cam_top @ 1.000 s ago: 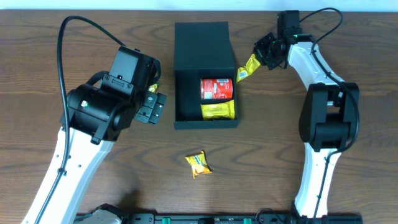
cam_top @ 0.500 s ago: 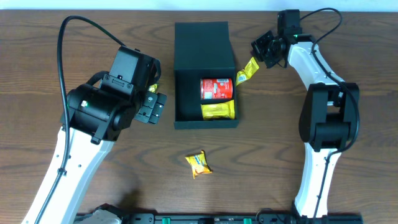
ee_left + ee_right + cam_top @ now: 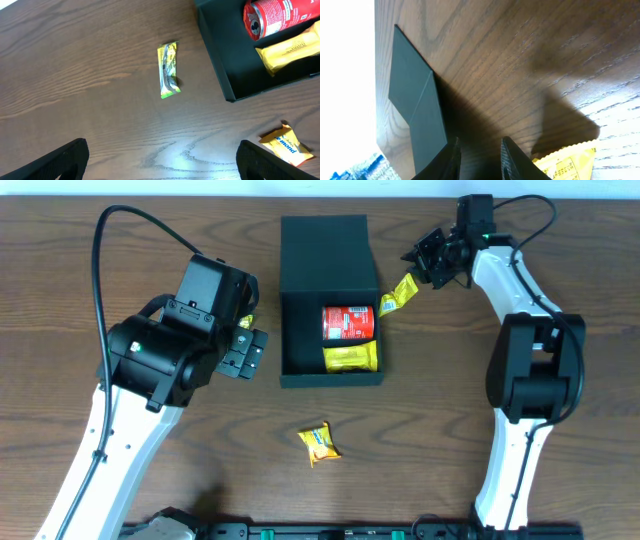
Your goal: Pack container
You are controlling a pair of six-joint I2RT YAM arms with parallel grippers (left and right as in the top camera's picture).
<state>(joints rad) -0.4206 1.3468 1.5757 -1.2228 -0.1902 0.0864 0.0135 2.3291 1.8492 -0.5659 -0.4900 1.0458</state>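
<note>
The container [image 3: 325, 250] sits mid-table [image 3: 430, 440]. The left gripper [image 3: 160, 160] has its jaws wide open; the right gripper [image 3: 481, 155] jaws stand slightly apart, empty. Unheld, the yellow packet [image 3: 399, 291] beside them may land outside the container.

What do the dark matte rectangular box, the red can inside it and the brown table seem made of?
Dark matte rectangular box: probably cardboard; thin flat walls, creased flap, no glare.
Red can: likely metal, glossy print; rimmed greyish end.
Brown table: wood or wood-look laminate; grain lines, soft sheen.
</note>
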